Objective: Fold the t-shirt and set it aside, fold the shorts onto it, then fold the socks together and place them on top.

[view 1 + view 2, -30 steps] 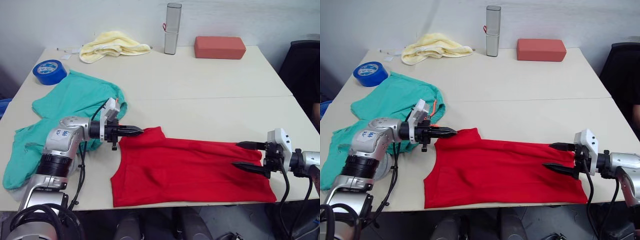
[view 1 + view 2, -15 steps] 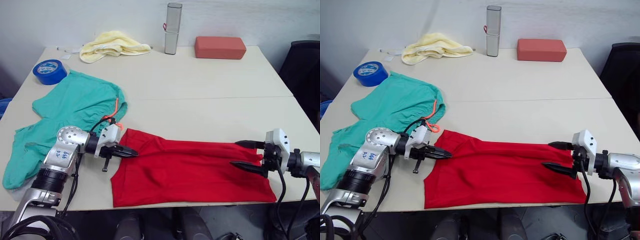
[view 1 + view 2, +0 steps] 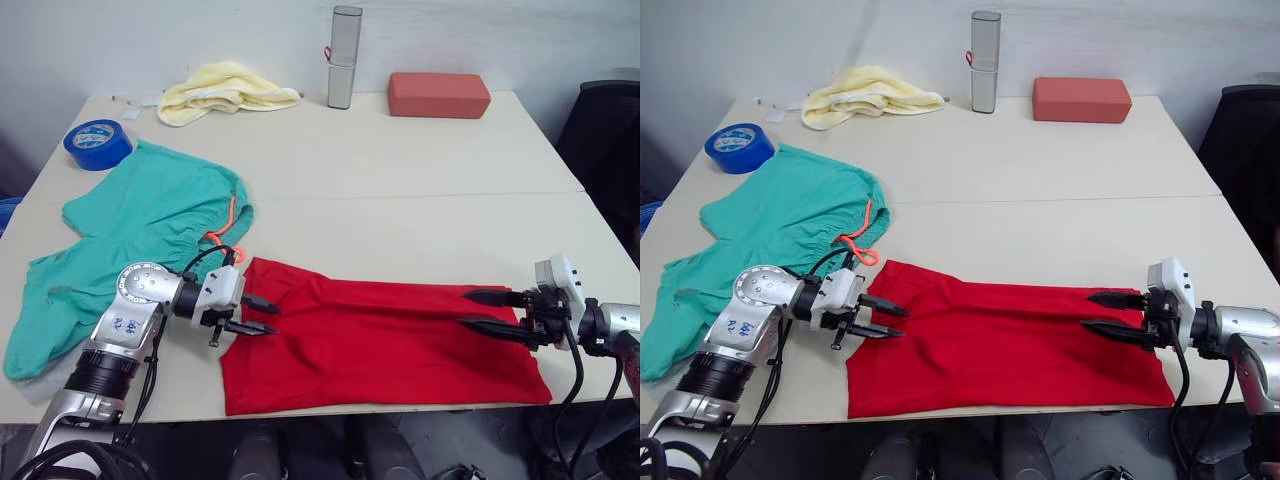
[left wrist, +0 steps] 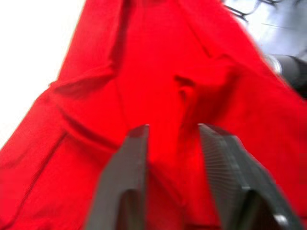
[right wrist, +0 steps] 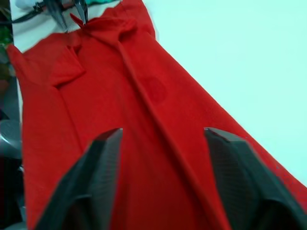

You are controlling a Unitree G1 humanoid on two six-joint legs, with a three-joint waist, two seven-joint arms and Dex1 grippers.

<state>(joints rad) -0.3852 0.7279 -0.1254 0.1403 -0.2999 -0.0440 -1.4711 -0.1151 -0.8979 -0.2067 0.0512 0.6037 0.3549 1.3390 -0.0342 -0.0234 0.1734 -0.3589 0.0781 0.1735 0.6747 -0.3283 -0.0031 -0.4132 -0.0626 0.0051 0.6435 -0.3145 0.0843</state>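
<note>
The red t-shirt (image 3: 380, 340) lies folded into a long strip along the table's near edge. My left gripper (image 3: 278, 317) is open at the shirt's left end, its fingers (image 4: 136, 158) spread over the cloth and holding nothing. At the shirt's right end my right gripper (image 3: 463, 309) hovers with its fingers (image 5: 100, 163) apart, red fabric lying below and between them. The teal shorts (image 3: 140, 215) with an orange drawstring (image 3: 225, 235) are spread at the left. A pale grey patch (image 3: 35, 382) peeks from under their near edge; I cannot tell whether it is the socks.
At the back of the table (image 3: 400, 170) sit a pale yellow towel (image 3: 225, 90), a grey upright canister (image 3: 343, 55) and a red-brown block (image 3: 438, 94). A blue tape roll (image 3: 98, 143) is at the far left. A dark chair (image 3: 610, 130) stands to the right.
My left gripper came down towards the near edge, laid the shirt's lifted corner flat and opened off it. The right gripper's fingers drew closer together.
</note>
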